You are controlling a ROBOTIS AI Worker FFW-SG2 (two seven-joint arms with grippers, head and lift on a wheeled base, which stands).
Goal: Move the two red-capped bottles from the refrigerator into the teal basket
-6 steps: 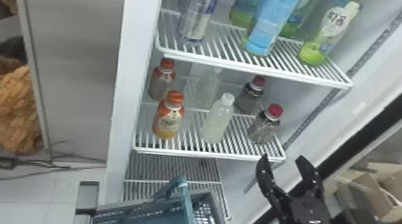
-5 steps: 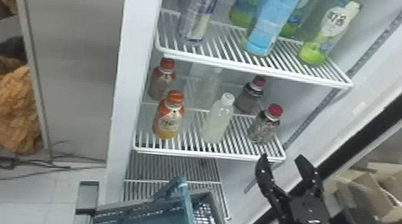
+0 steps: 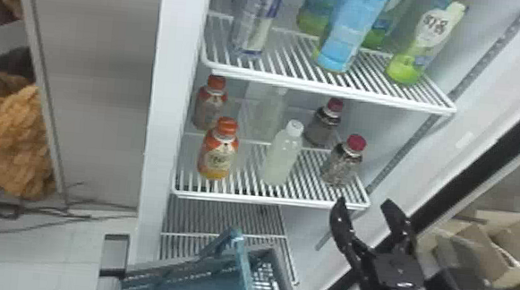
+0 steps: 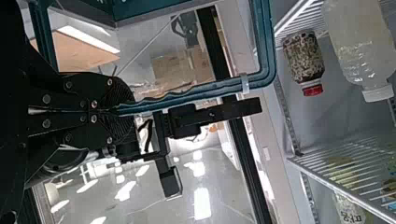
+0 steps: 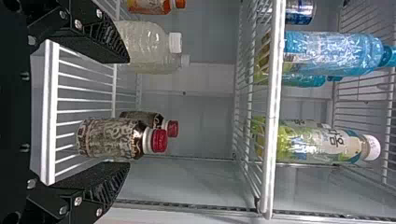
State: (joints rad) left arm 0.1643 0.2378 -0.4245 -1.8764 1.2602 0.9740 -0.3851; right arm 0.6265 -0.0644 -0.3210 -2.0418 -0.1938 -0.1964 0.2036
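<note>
In the head view my right gripper (image 3: 364, 203) stands open just outside the fridge, at the middle shelf's front right corner. The front red-capped bottle (image 3: 341, 166) stands upright on that shelf, with the other red-capped bottle (image 3: 323, 126) behind it. From the right wrist, the front bottle (image 5: 112, 137) appears between the open fingers of my right gripper (image 5: 129, 112), not gripped; the rear bottle's cap (image 5: 173, 128) shows past it. The teal basket (image 3: 188, 286) hangs low before the fridge. My left gripper (image 4: 125, 110) is shut on its handle (image 4: 187, 95).
A white-capped bottle (image 3: 283, 155) and an orange-capped bottle (image 3: 218, 154) share the middle shelf, with more bottles behind them. The upper shelf (image 3: 278, 74) holds tall bottles above. The fridge's right frame (image 3: 488, 149) rises beside my right gripper.
My right gripper has not moved, staying open. The bottles and the basket have not moved.
</note>
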